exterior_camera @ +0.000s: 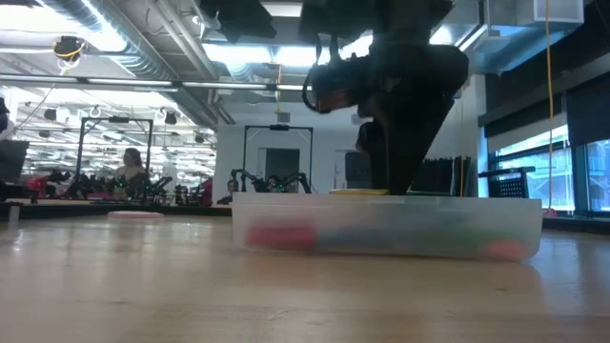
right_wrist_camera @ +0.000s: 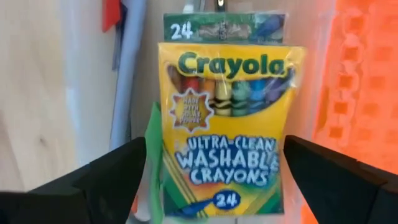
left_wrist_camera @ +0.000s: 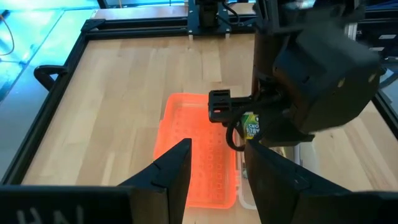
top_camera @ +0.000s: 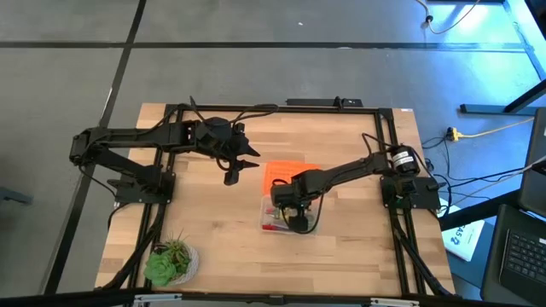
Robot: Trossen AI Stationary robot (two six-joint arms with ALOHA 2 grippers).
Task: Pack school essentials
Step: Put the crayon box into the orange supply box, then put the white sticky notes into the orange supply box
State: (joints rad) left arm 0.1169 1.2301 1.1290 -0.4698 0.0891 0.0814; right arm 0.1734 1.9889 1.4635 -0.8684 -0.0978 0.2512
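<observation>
The yellow-green crayon box (right_wrist_camera: 227,124) lies flat, face up, inside the clear plastic box (exterior_camera: 381,229) near the table's middle. My right gripper (right_wrist_camera: 214,180) points down into that box and stands open, one finger on either side of the crayon box with a gap to it. Beside the crayons lie a pale pen-like stick (right_wrist_camera: 124,62), a red piece (right_wrist_camera: 111,12) and a green piece (right_wrist_camera: 153,162). My left gripper (left_wrist_camera: 217,174) hovers open above the table, left of the orange lid (left_wrist_camera: 199,155), with nothing between its fingers.
The orange perforated lid (top_camera: 286,173) lies flat on the table just beyond the clear box (top_camera: 271,223). A green potted plant (top_camera: 171,260) stands at the near left corner. A dark frame (top_camera: 162,170) runs around the tabletop. Bare wood lies left of the box.
</observation>
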